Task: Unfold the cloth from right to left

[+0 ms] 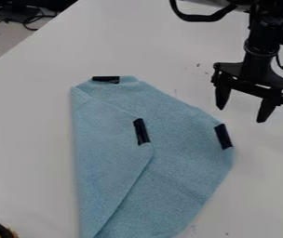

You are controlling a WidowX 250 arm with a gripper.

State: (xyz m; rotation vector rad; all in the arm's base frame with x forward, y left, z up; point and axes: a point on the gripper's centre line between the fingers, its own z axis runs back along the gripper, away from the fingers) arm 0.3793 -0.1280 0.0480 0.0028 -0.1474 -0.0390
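The gripper (pixel 240 114) hangs at the upper right, its two fingers spread open with nothing between them, beyond the cloth's right corner. A light blue cloth (pixel 181 172) lies on the white table, running down to the bottom edge of the view. Its left part is folded over as a flap (pixel 106 148), with the crease along the left side. A black clip or tape piece (pixel 141 131) marks the flap's corner near the cloth's middle. Similar black pieces sit at the top corner (pixel 106 79) and at the right corner (pixel 223 136).
The white table (pixel 32 111) surrounds the cloth. Dark cables (pixel 29 19) lie beyond the table's edge at the upper left. A black and yellow object (pixel 1 230) pokes in at the lower left corner.
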